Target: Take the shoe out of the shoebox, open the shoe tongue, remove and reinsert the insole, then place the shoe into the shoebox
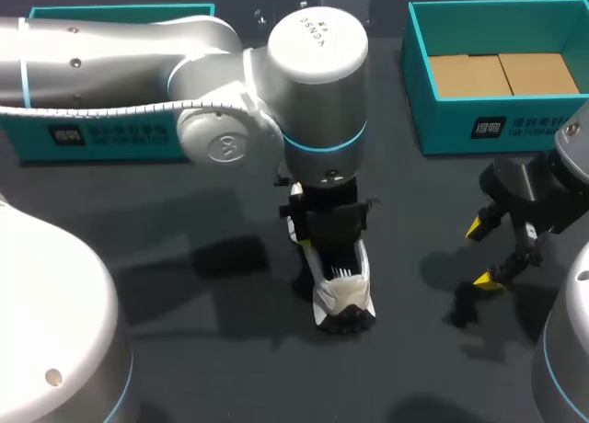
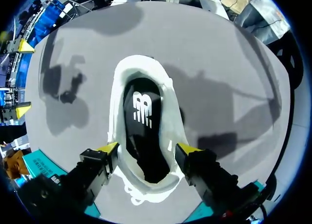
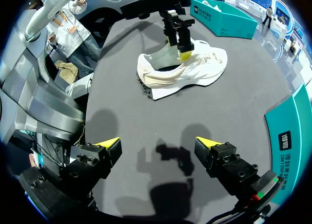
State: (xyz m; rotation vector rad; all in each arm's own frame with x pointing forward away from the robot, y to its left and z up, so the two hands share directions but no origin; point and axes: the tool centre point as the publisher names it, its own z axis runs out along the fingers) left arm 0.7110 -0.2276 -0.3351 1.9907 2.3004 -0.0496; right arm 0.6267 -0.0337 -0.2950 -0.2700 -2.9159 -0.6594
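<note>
A white shoe [image 1: 342, 292] with a black insole [image 2: 142, 118] stands on the dark table near the middle. My left arm reaches in over it, and its gripper [image 2: 147, 148] straddles the shoe's middle by the tongue. One yellow fingertip [image 2: 109, 147] presses each side of the upper, so the gripper is shut on the shoe. In the right wrist view the shoe [image 3: 195, 68] lies well ahead of my right gripper [image 3: 158, 146]. That gripper [image 1: 488, 253] hangs open over bare table to the right. The teal shoebox [image 1: 451, 120] stands at the back right with brown card inside.
A second teal box part [image 1: 110, 133] lies at the back left, under my left arm. Bare dark table lies between the shoe and the right gripper.
</note>
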